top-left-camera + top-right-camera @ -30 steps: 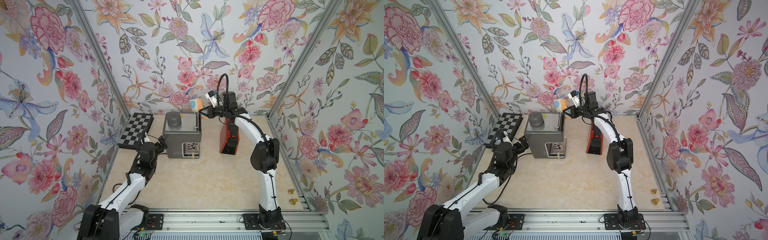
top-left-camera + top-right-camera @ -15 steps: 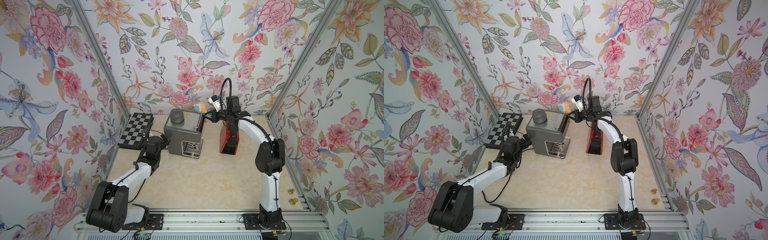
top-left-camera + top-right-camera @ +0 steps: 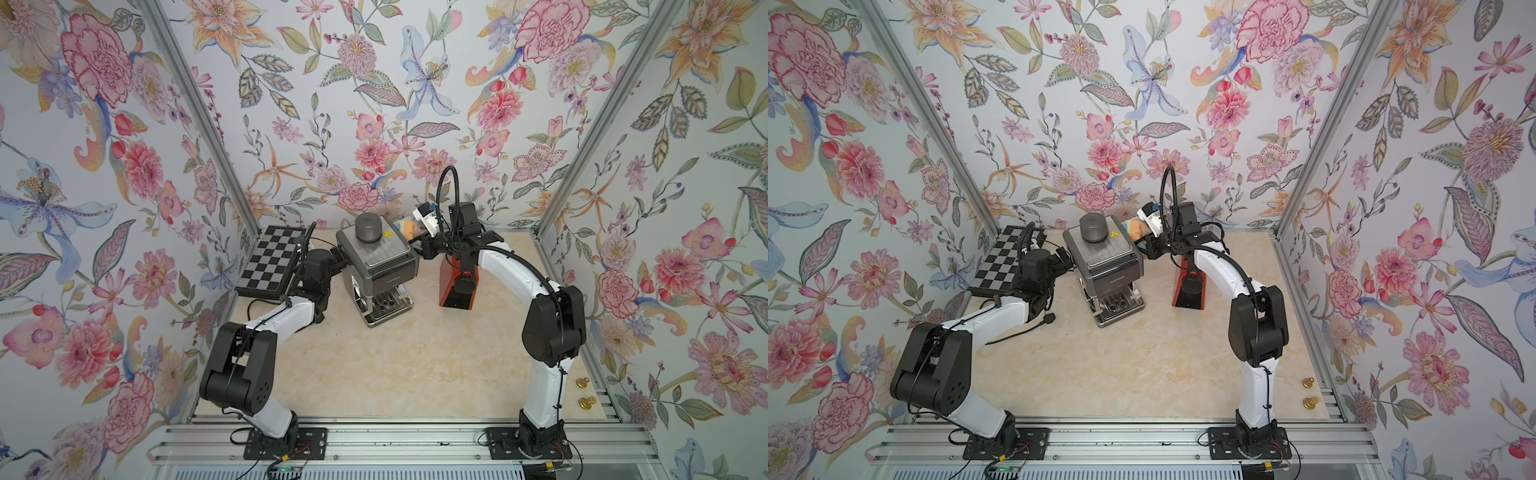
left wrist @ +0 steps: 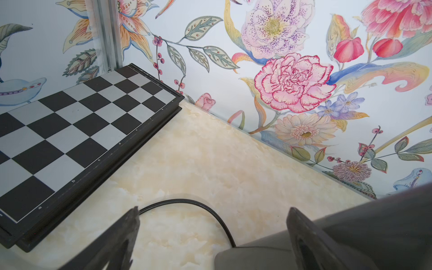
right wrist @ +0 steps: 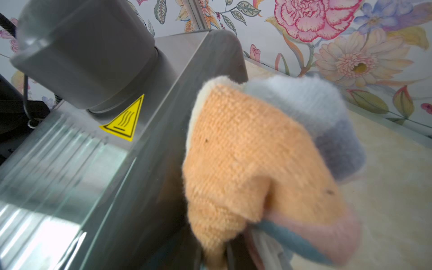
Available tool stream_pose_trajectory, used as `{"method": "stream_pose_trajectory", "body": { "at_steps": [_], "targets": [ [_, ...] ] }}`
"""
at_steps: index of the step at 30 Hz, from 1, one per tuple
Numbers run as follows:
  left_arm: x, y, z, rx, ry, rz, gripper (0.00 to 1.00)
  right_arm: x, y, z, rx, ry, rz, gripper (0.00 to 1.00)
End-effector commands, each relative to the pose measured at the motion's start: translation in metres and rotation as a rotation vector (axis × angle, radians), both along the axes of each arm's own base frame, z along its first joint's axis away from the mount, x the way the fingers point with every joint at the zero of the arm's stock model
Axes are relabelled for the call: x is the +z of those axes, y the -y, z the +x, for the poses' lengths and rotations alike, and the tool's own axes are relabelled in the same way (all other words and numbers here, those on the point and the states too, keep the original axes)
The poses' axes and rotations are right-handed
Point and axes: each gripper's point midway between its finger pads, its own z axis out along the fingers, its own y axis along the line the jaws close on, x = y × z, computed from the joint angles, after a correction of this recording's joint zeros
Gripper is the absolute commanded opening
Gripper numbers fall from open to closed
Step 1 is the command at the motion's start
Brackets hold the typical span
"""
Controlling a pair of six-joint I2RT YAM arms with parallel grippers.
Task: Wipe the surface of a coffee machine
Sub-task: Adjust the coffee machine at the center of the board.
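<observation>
- In both top views, a boxy brushed-grey coffee machine (image 3: 376, 259) is standing toward the back of the marbled table (image 3: 395, 365), between a chessboard (image 3: 270, 262) and a red box (image 3: 457, 286). A dark round cap (image 3: 368, 227) is sitting on its ribbed top, and a chrome drip tray is facing forward.
- The right gripper (image 3: 420, 240) is pinching an orange and blue cloth (image 3: 405, 228) at the machine's rear corner. The left gripper (image 3: 337, 259) is reaching the opposite side.
- In the left wrist view, the left gripper (image 4: 212, 224) is standing spread, one finger (image 4: 301, 233) lying against the grey body, with a black cable (image 4: 210, 209) curling between the fingers.
- In the right wrist view, the bunched cloth (image 5: 257, 163) is resting against the machine's (image 5: 112, 187) upper edge, beside a yellow warning sticker (image 5: 126, 121).
</observation>
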Motion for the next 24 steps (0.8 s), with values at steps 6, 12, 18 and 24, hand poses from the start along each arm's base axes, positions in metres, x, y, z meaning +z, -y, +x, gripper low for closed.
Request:
{"method": "stream_pose_trajectory", "body": {
  "at_steps": [6,12,18,24],
  "targets": [
    [0.033,0.075,0.015,-0.275,0.114,-0.132,0.99,0.003,-0.083,-0.115,0.315,-0.134,0.081,0.00],
    [0.032,0.071,0.027,-0.291,0.119,-0.159,0.99,-0.001,-0.083,-0.114,0.231,-0.183,0.066,0.00],
    [0.037,0.071,0.042,-0.296,0.132,-0.168,0.99,0.003,-0.077,-0.111,0.184,-0.193,0.064,0.00],
    [0.044,0.064,0.059,-0.292,0.140,-0.169,0.99,0.005,-0.086,-0.112,0.199,-0.202,0.073,0.00]
  ]
}}
